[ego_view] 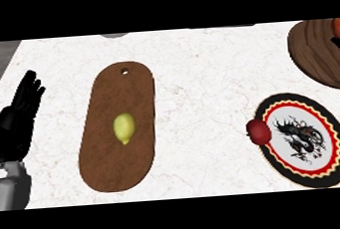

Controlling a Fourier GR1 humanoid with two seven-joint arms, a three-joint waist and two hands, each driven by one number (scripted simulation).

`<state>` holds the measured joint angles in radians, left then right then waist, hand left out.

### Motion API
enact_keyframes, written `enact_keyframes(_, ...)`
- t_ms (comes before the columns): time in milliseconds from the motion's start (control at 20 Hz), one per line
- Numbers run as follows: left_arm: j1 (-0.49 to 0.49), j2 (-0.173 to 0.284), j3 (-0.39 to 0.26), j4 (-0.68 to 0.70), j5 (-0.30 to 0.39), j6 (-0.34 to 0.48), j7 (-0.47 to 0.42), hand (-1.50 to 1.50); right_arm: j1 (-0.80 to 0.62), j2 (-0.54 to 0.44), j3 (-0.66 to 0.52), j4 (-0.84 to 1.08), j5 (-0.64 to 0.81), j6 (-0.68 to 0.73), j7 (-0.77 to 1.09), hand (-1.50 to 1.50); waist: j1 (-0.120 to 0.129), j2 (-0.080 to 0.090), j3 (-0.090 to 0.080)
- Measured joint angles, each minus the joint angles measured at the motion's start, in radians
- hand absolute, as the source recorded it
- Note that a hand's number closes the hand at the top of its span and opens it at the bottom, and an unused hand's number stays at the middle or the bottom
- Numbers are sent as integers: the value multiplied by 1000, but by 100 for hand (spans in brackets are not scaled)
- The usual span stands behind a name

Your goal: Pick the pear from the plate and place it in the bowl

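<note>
Head view: we see our left hand [19,114] resting w/ fingers straight, holding nothing. Red pear [257,131] sits far to its right on plate [336,147] rim. Risk: it rolls off when nudged; lemon [124,128] on board [120,160] may distract; bowl [320,58] beyond.

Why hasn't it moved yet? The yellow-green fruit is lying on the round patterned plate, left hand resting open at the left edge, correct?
Not quite. In the head view the yellow-green fruit lies on the brown oval board, not on the round patterned plate; a red fruit sits at that plate's left rim. The left hand does rest open at the left edge.
</note>
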<state>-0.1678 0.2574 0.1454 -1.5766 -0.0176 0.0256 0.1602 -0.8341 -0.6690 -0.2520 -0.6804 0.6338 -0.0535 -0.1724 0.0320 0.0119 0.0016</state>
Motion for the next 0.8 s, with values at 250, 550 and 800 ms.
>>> enact_keyframes(250,-17,-9,-10,5,-3,-3,-2,0,-40,-25,-39,207,9,-76,-143,150,15,8,1)
enact_keyframes(550,-27,-20,-25,5,-11,-5,-16,0,-77,-52,-37,361,54,-133,-188,150,40,19,2)
enact_keyframes(800,-43,-23,-31,11,-10,-9,-13,0,-84,-91,-17,473,95,-75,-111,-150,55,29,4)
